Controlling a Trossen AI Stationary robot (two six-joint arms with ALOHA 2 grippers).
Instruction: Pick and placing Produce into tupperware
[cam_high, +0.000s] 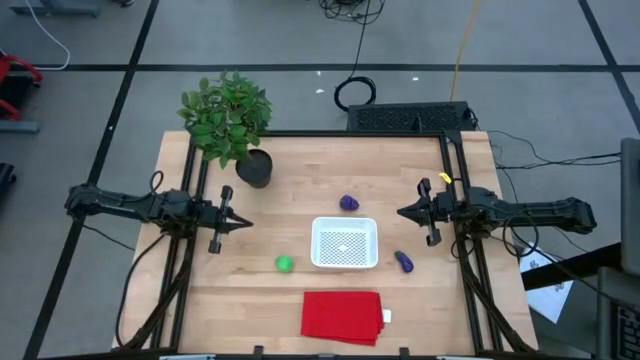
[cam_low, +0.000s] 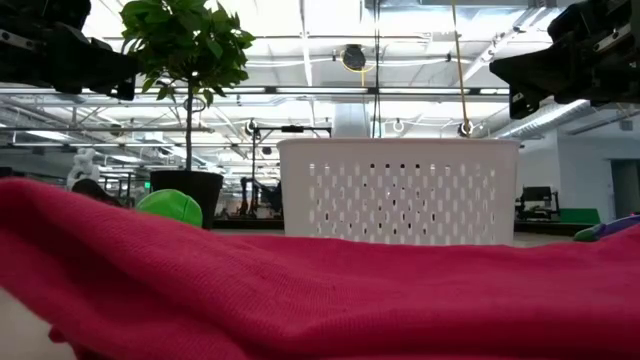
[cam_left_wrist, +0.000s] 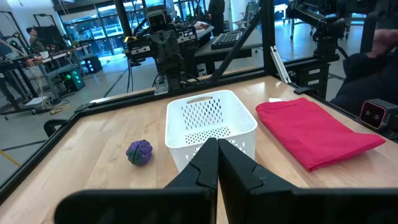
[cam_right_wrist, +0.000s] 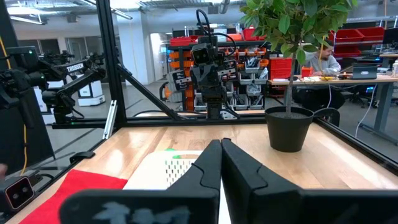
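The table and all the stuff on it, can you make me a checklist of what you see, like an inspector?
Surface: wooden table, dark frame rails.
Job's things: white tupperware looks empty; green produce left of it, rounded purple produce behind it, elongated purple produce right of it, all on the wood.
Clutter: potted plant at back left; red cloth in front of the tupperware.
Grippers: left gripper and right gripper hover either side, jaws shut, empty.
Cables: coiled black cable and yellow cable on the floor behind.
Surroundings: grey floor; lab benches, person seated.

I've open table around the tupperware (cam_high: 345, 243); cloth (cam_high: 342, 316) at its 6, plant (cam_high: 229, 118) at 10.
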